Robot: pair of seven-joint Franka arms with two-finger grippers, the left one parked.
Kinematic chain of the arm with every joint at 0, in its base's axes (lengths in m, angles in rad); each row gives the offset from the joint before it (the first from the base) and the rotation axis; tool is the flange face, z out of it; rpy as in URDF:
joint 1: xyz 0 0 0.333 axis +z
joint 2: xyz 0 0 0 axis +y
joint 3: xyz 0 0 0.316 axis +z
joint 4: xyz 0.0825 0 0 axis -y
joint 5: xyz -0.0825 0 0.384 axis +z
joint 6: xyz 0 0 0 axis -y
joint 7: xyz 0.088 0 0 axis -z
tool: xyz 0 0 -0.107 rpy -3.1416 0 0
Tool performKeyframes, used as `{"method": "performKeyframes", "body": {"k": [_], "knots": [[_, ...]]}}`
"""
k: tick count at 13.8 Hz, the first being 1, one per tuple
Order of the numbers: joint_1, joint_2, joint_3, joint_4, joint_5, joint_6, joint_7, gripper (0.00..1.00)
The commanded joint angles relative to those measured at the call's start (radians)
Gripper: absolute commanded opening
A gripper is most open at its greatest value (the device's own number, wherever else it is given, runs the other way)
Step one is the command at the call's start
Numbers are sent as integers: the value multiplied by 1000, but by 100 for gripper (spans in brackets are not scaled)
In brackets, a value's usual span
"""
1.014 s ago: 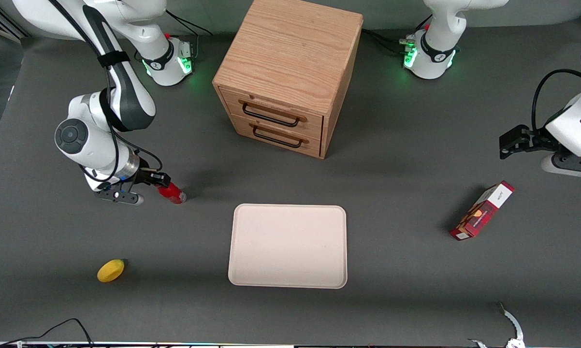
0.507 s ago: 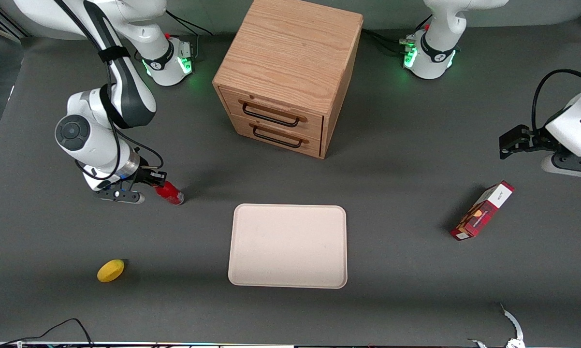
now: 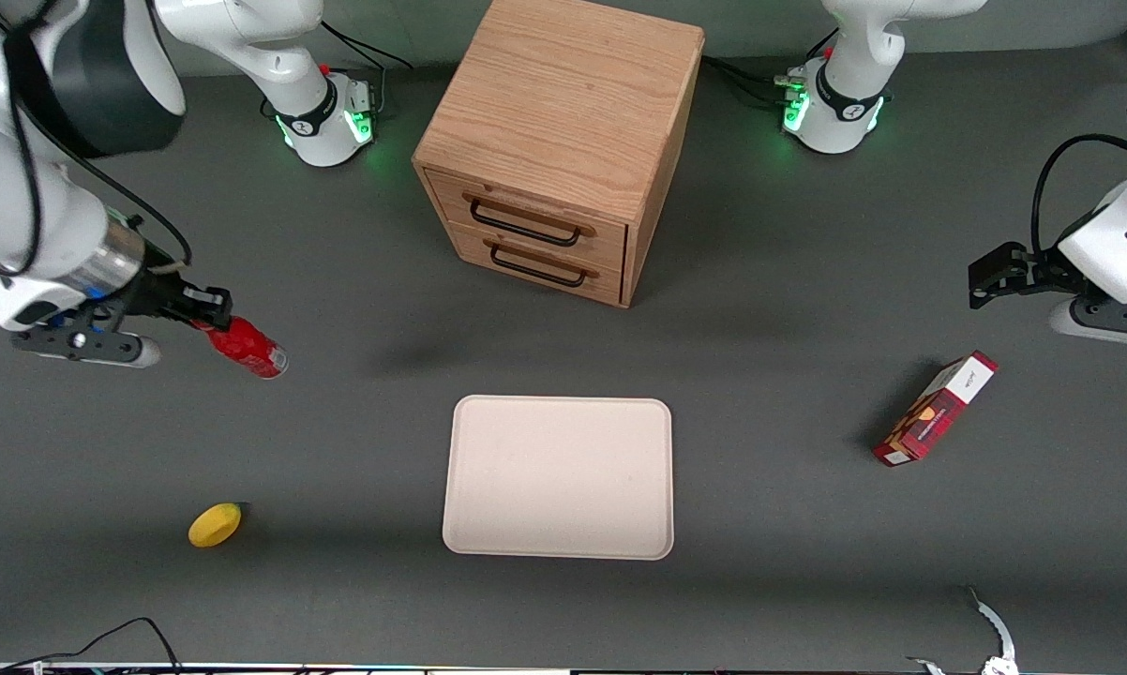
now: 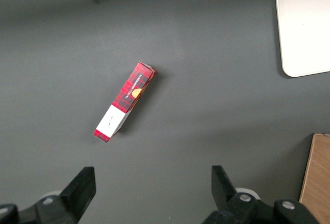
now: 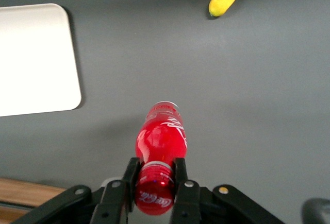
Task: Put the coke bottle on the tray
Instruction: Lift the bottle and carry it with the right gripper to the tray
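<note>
1. The coke bottle hangs tilted at the left of the front frame, clear of the table.
2. The gripper is clamped on its neck under the cap; rigid, light, smooth plastic may swing.
3. The tray lies lower centre, well apart.

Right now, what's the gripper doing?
Gripper: shut on the coke bottle at its neck, lifted above the table, toward the working arm's end, away from the tray.

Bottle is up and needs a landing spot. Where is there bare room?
The tray is bare all over. The hand, shut on the coke bottle, has bare table between it and the tray. Only the lemon lies nearby, nearer the camera.
</note>
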Motion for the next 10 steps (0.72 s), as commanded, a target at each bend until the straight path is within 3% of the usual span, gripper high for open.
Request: {"method": "performKeyframes", "body": {"k": [1,3,5,10], "knots": [[9,259,86,413,1,-180,81,0],[50,411,132,588,-7,-194,239,0],[105,543,134,676,-7,-104,411,0],[150,734,132,675,-22,186,616,0]]}}
